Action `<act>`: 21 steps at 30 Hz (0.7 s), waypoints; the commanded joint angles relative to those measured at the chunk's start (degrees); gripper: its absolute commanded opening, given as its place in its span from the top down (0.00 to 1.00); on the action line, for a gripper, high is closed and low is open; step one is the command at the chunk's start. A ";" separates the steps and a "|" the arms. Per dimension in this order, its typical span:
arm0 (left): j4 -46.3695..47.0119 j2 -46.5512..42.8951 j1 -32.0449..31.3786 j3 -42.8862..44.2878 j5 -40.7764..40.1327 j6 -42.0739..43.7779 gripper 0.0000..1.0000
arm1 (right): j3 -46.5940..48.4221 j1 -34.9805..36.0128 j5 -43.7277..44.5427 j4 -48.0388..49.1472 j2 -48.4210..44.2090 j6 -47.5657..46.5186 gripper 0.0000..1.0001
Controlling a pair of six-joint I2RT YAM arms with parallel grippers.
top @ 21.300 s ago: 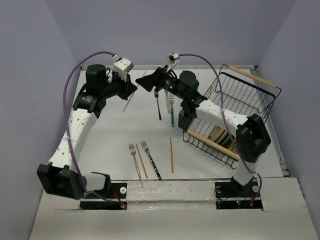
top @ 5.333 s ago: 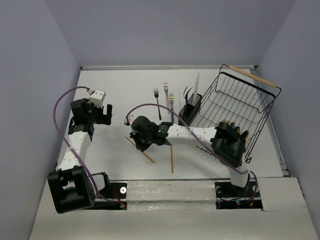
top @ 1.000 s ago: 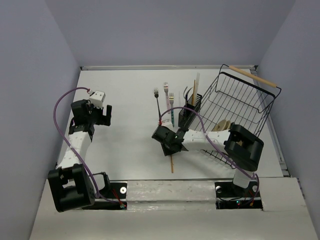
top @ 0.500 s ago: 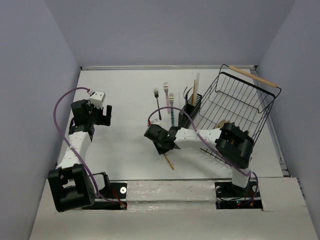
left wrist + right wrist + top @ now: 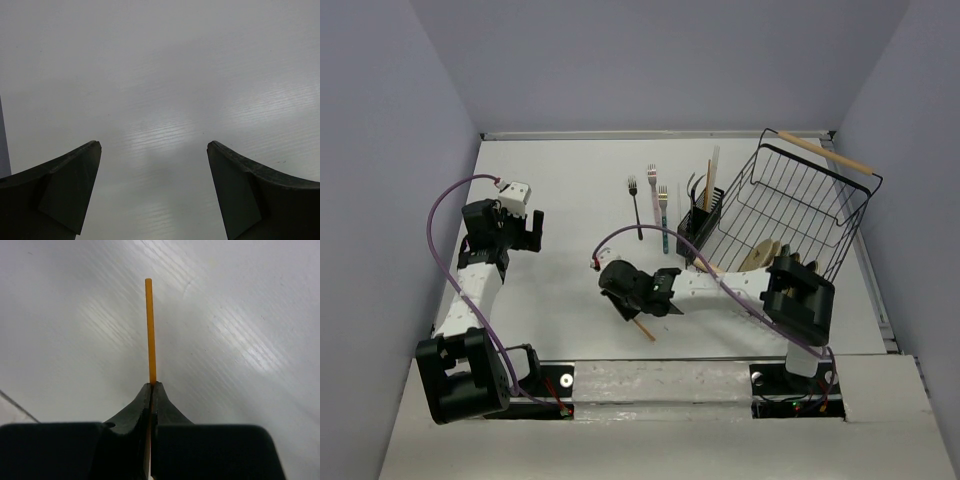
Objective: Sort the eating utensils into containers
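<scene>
Right wrist view gives the clearest look: the right end effector (image 5: 152, 387) has its jaws pinched fully together on a brown chopstick (image 5: 149, 330), which sticks straight out ahead of them over the white counter (image 5: 240, 315). From the top external view, that right end effector (image 5: 632, 308) sits low near the middle of the counter (image 5: 570, 190), with a short length of the brown chopstick (image 5: 646, 330) poking out toward the near edge. How high the stick sits above the surface I cannot tell.

The cutlery holder (image 5: 700, 228) is well apart from it, up against the wire rack (image 5: 790, 215), with a few utensils already upright in it. Forks (image 5: 663, 225) lie on the counter between the arm and the holder.

The worry, as I see it, is the grip: a thin, round stick caught between two narrow tips could pivot or slip on a quick swing. A tilted stick would miss its slot, jab the holder's rim and push the holder over, or snag the rack's wires. A low carry could also sweep the forks aside.

The left end effector (image 5: 523, 230) hangs off to the left, its jaws spread as wide as they go and holding nothing; the left wrist view shows only bare counter between its fingers (image 5: 65, 185).
</scene>
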 commanded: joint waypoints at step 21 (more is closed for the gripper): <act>2.79 -0.04 0.33 -0.69 -0.36 0.76 0.01 | -6.36 -23.36 19.65 42.99 -37.68 -13.97 1.00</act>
